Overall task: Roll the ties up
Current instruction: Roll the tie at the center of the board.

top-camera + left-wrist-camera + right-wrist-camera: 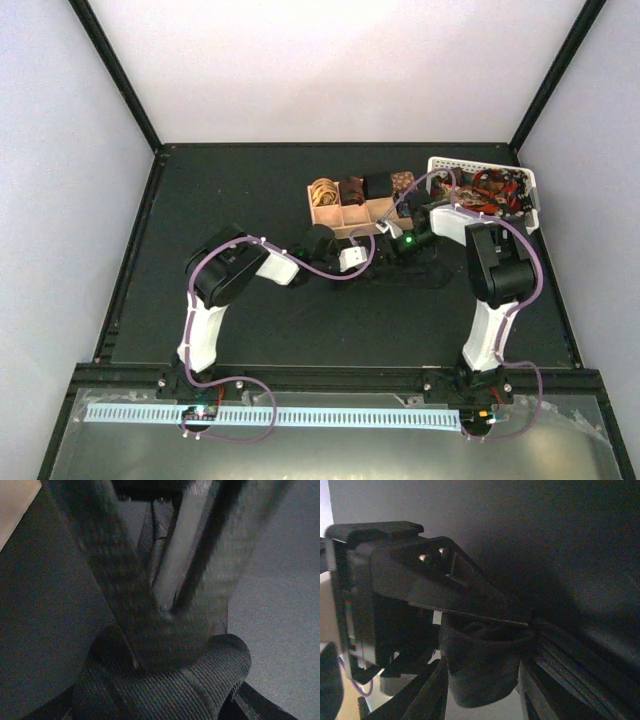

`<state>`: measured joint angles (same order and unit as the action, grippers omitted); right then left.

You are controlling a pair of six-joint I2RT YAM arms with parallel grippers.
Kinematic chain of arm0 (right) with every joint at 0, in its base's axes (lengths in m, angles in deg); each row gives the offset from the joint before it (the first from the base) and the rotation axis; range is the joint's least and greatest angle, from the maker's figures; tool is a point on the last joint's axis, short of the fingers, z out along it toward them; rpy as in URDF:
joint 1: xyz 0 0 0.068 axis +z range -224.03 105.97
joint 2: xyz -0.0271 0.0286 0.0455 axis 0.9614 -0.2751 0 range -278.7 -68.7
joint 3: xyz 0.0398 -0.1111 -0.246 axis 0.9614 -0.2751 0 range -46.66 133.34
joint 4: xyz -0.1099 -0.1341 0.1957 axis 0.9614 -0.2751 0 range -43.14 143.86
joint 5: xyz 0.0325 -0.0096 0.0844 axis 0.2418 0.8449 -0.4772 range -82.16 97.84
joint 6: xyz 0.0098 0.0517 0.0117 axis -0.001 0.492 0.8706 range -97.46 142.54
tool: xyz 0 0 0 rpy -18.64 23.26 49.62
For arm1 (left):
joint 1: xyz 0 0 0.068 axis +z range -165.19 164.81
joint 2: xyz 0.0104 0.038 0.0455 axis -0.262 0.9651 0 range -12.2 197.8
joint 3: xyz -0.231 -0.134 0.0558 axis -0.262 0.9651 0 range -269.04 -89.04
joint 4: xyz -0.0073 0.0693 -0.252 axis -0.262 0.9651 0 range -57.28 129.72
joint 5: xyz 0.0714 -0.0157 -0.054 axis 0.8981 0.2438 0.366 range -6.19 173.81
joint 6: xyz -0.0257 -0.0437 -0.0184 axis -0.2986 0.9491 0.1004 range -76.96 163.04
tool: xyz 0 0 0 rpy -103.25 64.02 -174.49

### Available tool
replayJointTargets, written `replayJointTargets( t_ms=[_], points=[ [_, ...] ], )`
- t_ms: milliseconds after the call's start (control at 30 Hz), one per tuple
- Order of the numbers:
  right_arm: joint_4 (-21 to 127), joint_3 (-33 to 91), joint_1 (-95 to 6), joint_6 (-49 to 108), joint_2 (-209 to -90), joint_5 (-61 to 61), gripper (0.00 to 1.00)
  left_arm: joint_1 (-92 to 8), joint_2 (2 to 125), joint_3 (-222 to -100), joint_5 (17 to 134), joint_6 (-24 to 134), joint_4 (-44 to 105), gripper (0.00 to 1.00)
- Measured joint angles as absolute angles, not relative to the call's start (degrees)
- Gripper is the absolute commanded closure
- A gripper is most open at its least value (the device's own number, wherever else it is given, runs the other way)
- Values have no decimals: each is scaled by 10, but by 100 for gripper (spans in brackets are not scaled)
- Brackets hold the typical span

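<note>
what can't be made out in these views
- Left wrist: the dark tie coil runs off the bottom edge; the fingers over it are blurred.
- Right wrist: too dim to tell whether the right gripper grips the coil.
- Top view: the coil is too small and dark to pick out against the black table.
- Top view: ties in the basket are too small and tangled to count.

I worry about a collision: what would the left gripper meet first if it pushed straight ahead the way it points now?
The left gripper would first press into the dark rolled tie it holds; the right gripper looks just beyond, though depth is unclear.
</note>
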<state>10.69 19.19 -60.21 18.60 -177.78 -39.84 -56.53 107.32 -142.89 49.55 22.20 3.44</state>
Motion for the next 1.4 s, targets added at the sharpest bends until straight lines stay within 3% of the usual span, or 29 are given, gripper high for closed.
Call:
replayJointTargets(
  t_ms=[233,400,700,1133,1400],
  points=[
    [113,192,-590,196,-1790,-394,98,-566,1073,-1430,497,222,39,48],
    [108,192,-593,190,-1790,-379,99,-566,1073,-1432,502,222,40,30],
    [112,179,-609,172,-1790,-331,99,-565,1060,-1411,504,239,24,17],
    [134,160,-609,167,-1780,-299,99,-565,1078,-1378,495,308,-92,16],
    [135,160,-609,167,-1780,-299,99,-571,1125,-1402,479,333,-159,24]
  ],
)
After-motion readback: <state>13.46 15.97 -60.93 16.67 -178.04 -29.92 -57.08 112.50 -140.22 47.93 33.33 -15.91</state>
